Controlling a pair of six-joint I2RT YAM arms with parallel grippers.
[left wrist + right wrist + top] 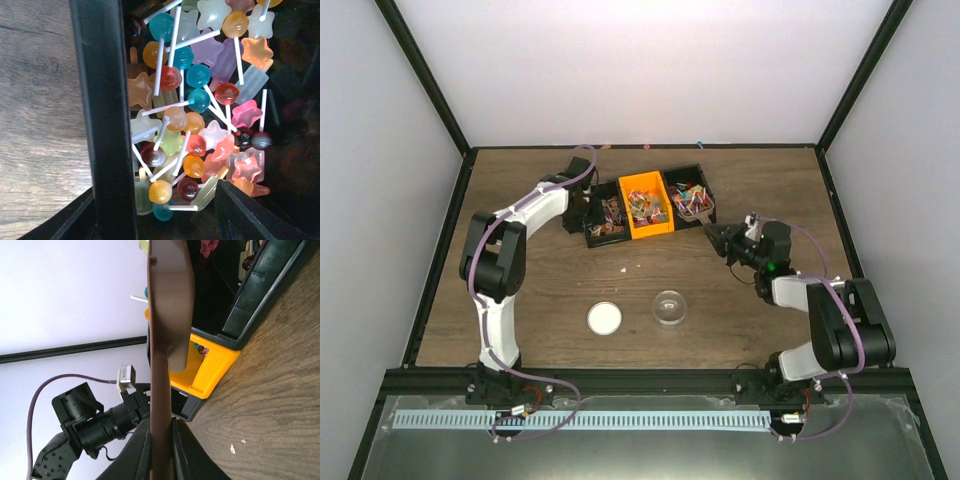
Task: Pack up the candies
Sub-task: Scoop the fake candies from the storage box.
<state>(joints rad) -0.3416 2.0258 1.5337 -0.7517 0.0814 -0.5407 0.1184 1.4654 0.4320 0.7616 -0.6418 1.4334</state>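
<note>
L gripper [588, 214] open, empty, over candies [195, 100] in black bin [603, 236] just left of orange bin [650, 233]. R gripper [161, 440] clamped on scoop [167, 315], right of orange bin.

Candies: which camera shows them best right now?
Left wrist: the candies are close up, every colour and stick distinct. Top external shows only coloured specks in three bins. Right wrist catches a few at its top edge, beside the scoop.
</note>
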